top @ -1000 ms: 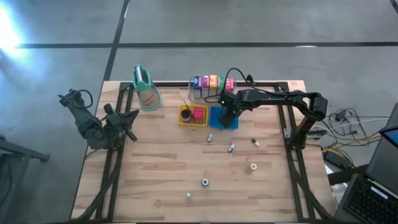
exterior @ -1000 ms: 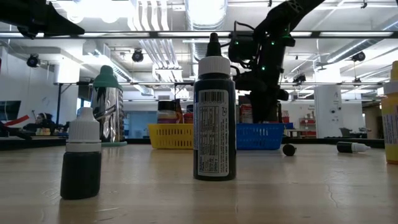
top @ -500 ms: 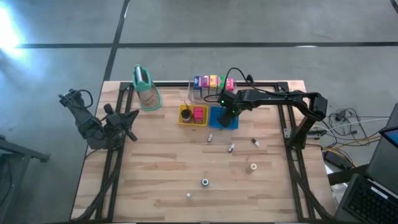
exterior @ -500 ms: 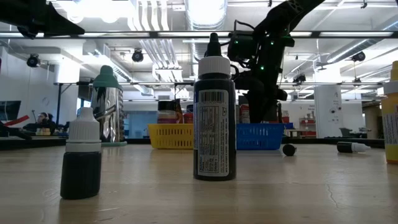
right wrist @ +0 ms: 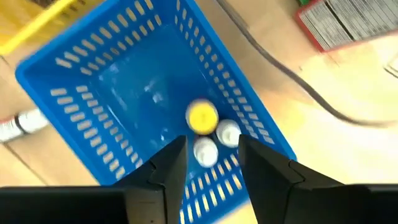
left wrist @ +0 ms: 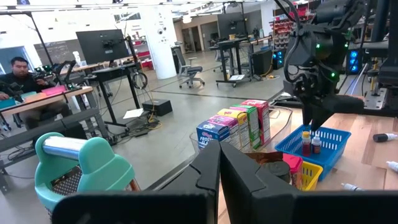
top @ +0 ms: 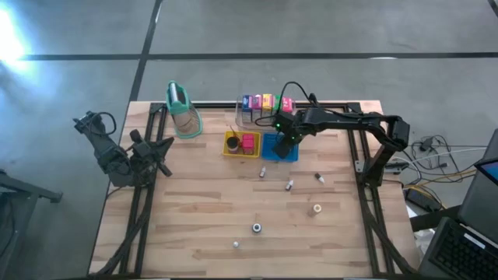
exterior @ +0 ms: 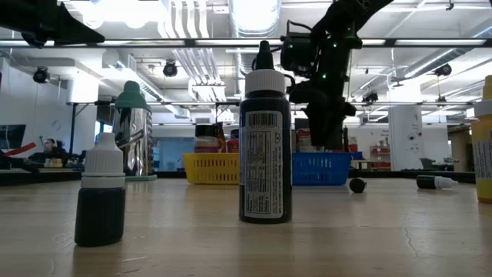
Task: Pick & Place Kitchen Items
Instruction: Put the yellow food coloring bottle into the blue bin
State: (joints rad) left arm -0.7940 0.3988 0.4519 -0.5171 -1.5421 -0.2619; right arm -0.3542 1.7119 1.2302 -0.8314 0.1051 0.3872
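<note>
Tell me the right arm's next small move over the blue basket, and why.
Probably lift straight up and clear. The right gripper hangs open over the blue slotted plastic basket, and three small capped bottles stand inside it, free of the fingers, so the drop looks done.

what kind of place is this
Likely an open-plan robotics lab or workshop: a wooden table with frame-mounted arms, desks with a monitor and office chair behind, exposed ceiling ducts.
</note>
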